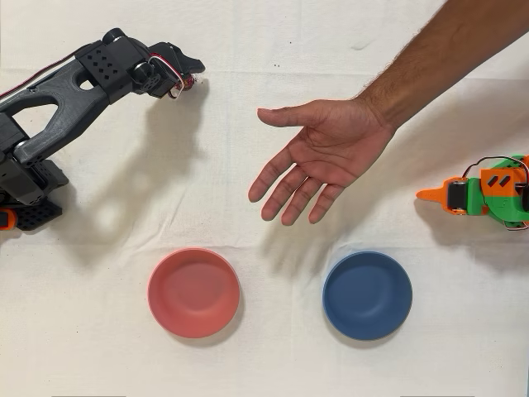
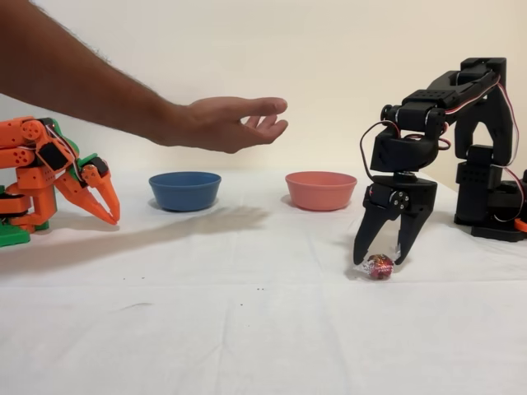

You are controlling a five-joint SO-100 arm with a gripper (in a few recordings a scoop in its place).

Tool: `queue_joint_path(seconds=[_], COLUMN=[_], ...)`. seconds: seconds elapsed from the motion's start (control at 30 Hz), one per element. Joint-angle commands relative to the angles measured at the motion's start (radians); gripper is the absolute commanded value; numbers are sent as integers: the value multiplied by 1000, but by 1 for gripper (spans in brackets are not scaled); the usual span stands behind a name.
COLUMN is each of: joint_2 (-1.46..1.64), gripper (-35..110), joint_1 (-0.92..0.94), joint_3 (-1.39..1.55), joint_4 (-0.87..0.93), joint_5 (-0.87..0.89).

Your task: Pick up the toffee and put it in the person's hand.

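In the fixed view, the toffee (image 2: 380, 267) is seen lying on the table (image 2: 247, 329) at right, straddled by the black gripper (image 2: 381, 257) — fingers spread, not pinching. The person's hand (image 2: 226, 122) is held open above the table, well apart at left.
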Motion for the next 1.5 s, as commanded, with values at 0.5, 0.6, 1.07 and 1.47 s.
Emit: queue_joint_path(seconds=[0.5,0.6,1.07,1.47], joint_2=[5,3,14,38], gripper=[22,25,19,10], joint_1=[-23,-23,-5,-5], joint_3=[-18,-18,17,54], joint_4=[-18,-12,-20,-34], joint_5=[101,101,204,255])
